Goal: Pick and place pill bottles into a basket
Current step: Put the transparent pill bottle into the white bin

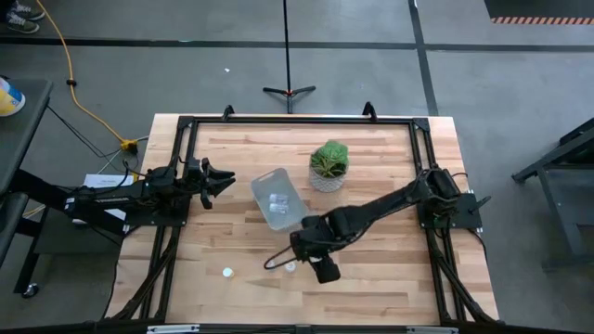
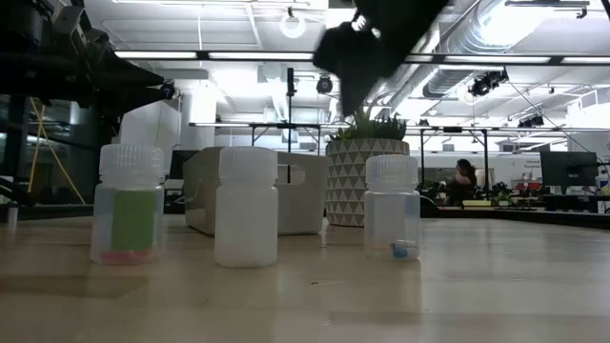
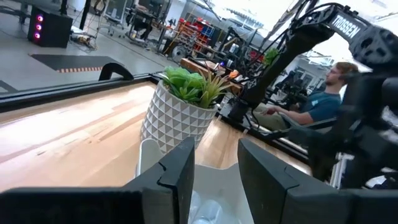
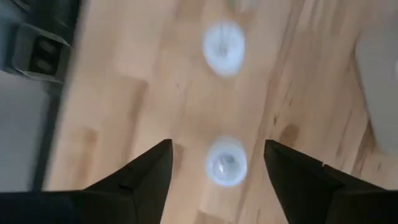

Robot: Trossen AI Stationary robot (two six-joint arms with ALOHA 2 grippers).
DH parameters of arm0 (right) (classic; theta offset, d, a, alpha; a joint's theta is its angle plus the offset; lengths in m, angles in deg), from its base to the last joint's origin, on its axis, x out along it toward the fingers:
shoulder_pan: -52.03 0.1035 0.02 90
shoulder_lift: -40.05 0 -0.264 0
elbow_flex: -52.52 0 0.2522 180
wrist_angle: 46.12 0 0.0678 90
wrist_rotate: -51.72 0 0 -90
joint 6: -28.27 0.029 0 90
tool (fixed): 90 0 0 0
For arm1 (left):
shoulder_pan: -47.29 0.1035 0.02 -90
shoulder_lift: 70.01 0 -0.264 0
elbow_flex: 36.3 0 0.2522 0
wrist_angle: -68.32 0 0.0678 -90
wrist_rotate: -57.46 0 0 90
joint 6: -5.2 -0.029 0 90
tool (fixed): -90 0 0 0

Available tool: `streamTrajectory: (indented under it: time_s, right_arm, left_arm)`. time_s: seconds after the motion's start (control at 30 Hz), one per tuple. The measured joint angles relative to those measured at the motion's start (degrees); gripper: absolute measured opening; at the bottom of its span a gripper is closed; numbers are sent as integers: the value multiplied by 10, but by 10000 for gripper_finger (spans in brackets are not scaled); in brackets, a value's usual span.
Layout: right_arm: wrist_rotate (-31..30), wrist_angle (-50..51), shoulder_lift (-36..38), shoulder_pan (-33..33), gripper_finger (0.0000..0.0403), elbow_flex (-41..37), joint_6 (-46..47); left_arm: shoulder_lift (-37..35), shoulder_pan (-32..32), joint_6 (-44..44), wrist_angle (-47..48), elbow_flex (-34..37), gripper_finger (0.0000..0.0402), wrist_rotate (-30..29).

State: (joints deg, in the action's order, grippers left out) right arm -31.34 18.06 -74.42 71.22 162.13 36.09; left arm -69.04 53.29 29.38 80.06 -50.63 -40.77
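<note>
Translucent and whitish, three pill bottles stand upright on the wooden table in the low view: one with a greenish label inside, a plain one just beside it, and a third set a little apart. From above, only two of them show clearly near the table's front edge, one well left of the other. More bottles lie inside the basket, the pale grey-blue bin sitting near the table's middle, just left of the white pot with a green plant; it holds two.

The right gripper hangs over the front bottles, its arm reaching in from the right side of the table. In its wrist view the two dark fingers are spread wide, released and holding nothing, with one bottle cap directly between them below and another farther on.

The left gripper waits at the table's left side, pointed toward the basket, its fingers parted and empty. A person sits in the room beyond the table.
</note>
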Motion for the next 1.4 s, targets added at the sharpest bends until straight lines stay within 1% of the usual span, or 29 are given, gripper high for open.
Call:
streamTrajectory:
  time_s: [0.2, 0.37, 0.43, 0.6, 0.8, 0.97, 1.13, 1.4]
  right_arm:
    - [-4, -38, 0, 5, 252, -71, 41]
    - [-6, -70, 0, 5, 252, -102, 69]
    - [-8, -79, 0, 5, 252, -106, 70]
    - [-41, -89, 0, 5, 252, -106, 65]
    - [-42, -94, 0, 5, 252, -106, 37]
    - [-47, -94, 0, 5, 250, -106, 37]
    - [-45, -94, 0, 5, 227, -106, 37]
    - [-40, -94, 0, 5, 171, -106, 38]
  left_arm:
    - [0, 0, -3, 0, 0, 156, 0]
    - [0, 0, -3, 0, 0, 156, 0]
    - [0, 0, -3, 0, 0, 156, 0]
    - [0, 0, -3, 0, 0, 156, 0]
    - [0, 0, -3, 0, 0, 156, 0]
    - [0, 0, -3, 0, 0, 156, 0]
    - [0, 0, -3, 0, 0, 156, 0]
    - [0, 0, -3, 0, 0, 156, 0]
